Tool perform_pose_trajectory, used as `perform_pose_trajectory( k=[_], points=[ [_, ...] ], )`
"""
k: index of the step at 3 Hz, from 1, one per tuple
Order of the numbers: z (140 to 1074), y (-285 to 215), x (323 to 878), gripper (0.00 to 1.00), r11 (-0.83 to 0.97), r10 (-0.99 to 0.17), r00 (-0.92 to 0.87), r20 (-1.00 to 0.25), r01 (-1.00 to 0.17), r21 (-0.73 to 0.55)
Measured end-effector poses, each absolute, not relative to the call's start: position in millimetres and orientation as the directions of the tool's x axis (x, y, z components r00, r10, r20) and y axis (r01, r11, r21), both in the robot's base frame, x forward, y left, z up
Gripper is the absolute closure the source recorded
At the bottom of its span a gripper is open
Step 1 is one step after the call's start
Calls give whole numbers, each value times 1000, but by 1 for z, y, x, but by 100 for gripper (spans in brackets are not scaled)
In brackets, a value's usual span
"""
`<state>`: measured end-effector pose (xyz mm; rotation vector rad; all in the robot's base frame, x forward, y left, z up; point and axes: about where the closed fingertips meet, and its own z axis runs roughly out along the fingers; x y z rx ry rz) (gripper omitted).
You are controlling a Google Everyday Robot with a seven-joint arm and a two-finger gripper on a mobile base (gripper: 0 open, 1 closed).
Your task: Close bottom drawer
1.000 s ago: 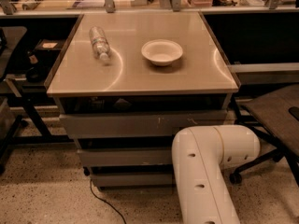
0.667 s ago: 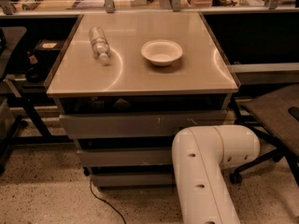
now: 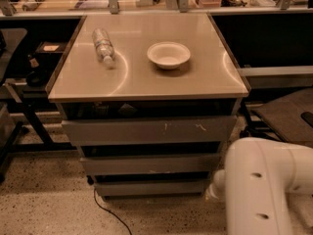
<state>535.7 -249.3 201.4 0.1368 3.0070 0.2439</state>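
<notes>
Left of our white arm (image 3: 266, 190), with our hand only partly in sight so we cannot tell its grip, the bottom drawer (image 3: 151, 186) sits unmoved, seemingly still ajar.

Bottle (image 3: 103, 46) left of bowl (image 3: 168, 55) on cabinet (image 3: 146, 84); gripper partly seen.

Warm, dim overhead light leaves curved glare arcs on the desk (image 3: 195, 82). The drawer gaps (image 3: 146, 148) lie in deep shadow. The end effector is partly in the frame, just left of the bright white arm (image 3: 264, 180).
</notes>
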Motion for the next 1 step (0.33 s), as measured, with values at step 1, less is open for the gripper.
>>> perform_pose_trajectory(
  k=[1],
  points=[
    [206, -274, 509, 82, 982, 130, -990, -52, 121, 146]
  ],
)
